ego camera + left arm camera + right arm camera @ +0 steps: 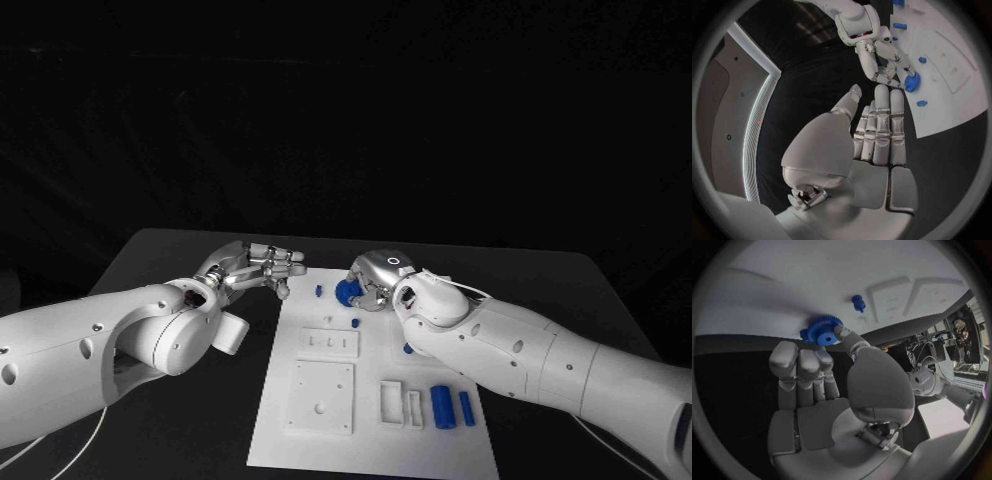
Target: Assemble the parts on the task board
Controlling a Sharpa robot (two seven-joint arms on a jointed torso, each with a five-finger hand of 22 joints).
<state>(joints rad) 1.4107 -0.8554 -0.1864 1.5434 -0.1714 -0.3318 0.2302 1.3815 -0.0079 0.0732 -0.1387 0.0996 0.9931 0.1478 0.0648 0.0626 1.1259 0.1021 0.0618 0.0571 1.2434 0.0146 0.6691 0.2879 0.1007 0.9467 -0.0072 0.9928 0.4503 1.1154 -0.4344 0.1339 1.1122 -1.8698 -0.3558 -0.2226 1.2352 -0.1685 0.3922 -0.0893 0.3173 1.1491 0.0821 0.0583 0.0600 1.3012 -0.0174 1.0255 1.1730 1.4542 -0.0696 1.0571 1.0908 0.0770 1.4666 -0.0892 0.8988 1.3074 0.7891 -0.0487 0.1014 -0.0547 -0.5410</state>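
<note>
Right hand (378, 281) is pinching the blue gear (821, 331) at the task board's (375, 440) far edge, nearest by far. Left hand (257, 266) is hovering beside, fingers apart, holding nothing.

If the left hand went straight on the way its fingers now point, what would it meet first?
Probably the right hand, whose fingers hold the blue gear at the task board edge. The left hand is open, fingers extended toward it over bare black table. Depth is unclear, so it might pass beside.
</note>
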